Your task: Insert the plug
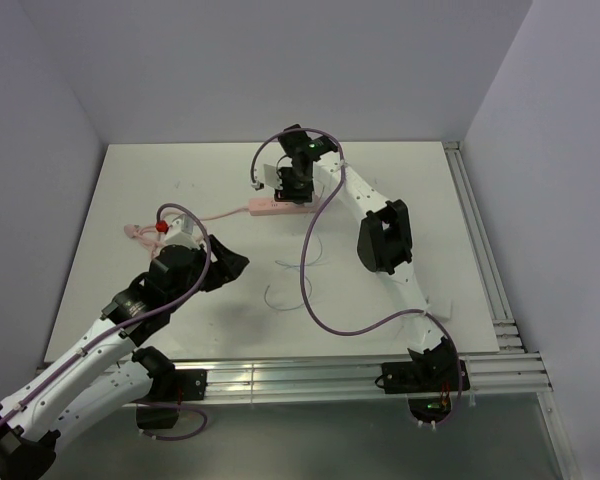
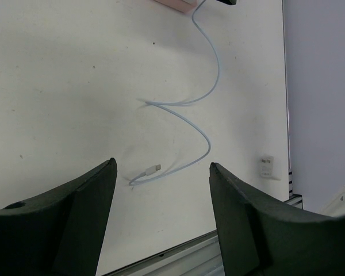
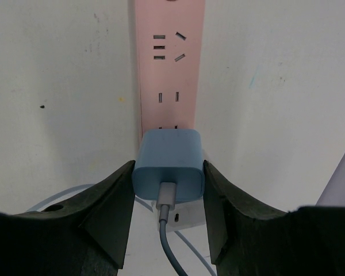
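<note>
My right jaws clamp the plug by its sides, square over the near sockets of the pink power strip, I'd judge for a straight push. My left jaws hang apart and empty above the counter, not touching the cable.

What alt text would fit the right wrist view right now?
The right tool clamps a light-blue plug by its sides, held against the near end of a pink power strip lying on a white table. A pale cable leaves the plug's back; whether the prongs are seated cannot be seen.
</note>
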You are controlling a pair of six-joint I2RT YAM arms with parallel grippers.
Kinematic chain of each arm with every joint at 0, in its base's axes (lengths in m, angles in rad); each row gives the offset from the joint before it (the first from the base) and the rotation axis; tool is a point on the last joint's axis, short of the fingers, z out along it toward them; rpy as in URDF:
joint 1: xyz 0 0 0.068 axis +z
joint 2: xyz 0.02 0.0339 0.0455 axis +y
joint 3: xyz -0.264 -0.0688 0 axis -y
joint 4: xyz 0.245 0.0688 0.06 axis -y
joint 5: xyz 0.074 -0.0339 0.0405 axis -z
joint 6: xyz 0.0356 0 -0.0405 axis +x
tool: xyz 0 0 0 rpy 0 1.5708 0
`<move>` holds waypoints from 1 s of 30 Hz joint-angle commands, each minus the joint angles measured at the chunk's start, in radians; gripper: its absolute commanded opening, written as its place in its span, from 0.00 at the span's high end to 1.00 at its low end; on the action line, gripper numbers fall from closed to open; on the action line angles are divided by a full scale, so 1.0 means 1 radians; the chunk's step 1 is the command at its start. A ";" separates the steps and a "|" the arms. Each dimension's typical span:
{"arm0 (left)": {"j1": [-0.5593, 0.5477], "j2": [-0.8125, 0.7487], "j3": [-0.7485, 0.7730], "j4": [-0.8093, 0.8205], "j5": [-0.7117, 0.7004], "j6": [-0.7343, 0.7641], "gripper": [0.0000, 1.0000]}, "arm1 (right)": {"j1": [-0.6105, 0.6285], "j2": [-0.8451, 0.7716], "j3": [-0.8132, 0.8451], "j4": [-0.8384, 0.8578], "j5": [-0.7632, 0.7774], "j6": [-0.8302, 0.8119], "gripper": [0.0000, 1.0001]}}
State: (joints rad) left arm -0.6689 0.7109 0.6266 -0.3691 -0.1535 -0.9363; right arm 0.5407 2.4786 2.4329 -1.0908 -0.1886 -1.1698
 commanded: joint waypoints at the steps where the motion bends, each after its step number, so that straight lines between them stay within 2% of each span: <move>1: 0.005 -0.008 0.001 0.038 0.015 0.024 0.30 | 0.004 0.023 -0.012 -0.017 -0.029 -0.001 1.00; 30: 0.005 -0.025 -0.005 0.033 0.034 0.028 0.29 | 0.002 0.014 -0.046 -0.110 -0.009 0.041 1.00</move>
State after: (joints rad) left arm -0.6689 0.6964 0.6247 -0.3634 -0.1345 -0.9340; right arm 0.5426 2.4767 2.4210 -1.0885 -0.1955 -1.1461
